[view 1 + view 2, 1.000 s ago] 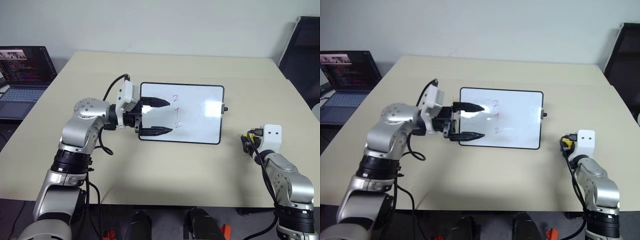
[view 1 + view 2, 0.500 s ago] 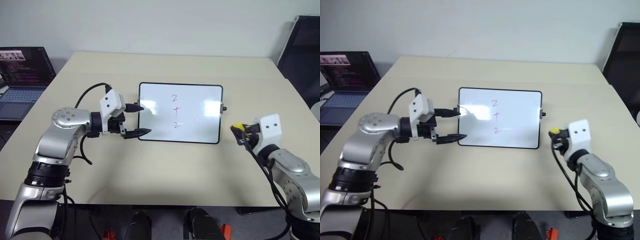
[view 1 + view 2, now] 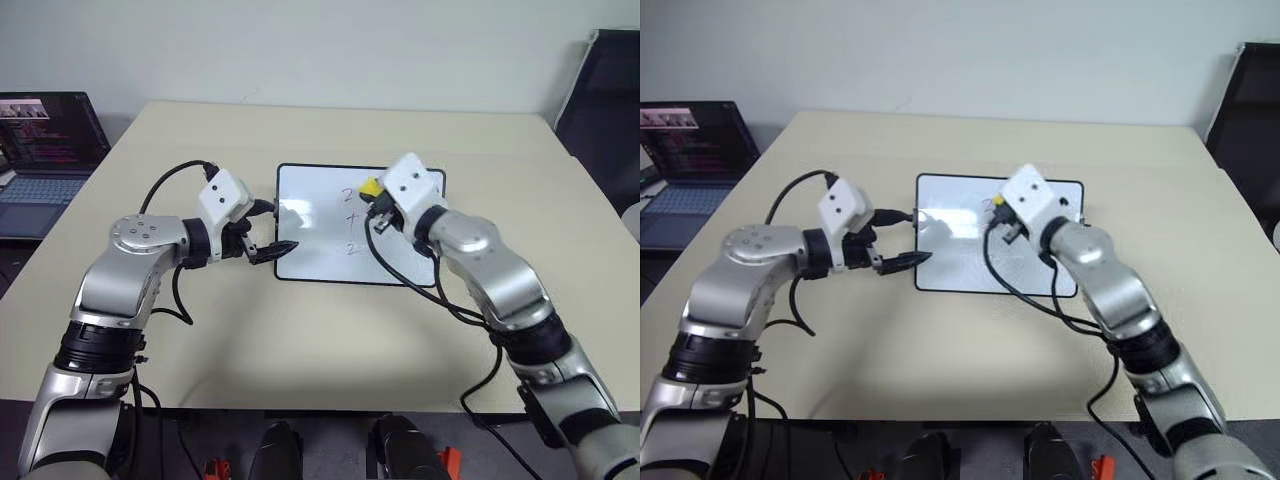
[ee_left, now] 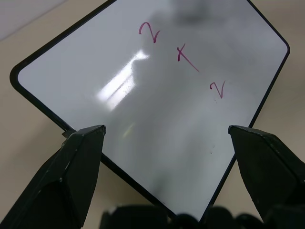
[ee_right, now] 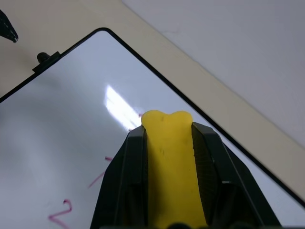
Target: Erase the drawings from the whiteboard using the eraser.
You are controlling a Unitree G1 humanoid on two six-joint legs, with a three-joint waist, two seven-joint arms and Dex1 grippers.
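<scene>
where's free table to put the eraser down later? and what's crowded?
Free: the beige table in front of the black-framed whiteboard, and right of it toward the edge. Also the strip behind the board. Crowded: over the board, where the right gripper holds the yellow eraser, and its left edge by the left gripper.

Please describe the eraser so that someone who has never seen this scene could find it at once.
Look at the beige table, then at the whiteboard lying in its middle. Above the board's top area, the right gripper is shut on the eraser, beside the drawings. It is the only bright yellow thing here, a small block squeezed between two black fingers.
</scene>
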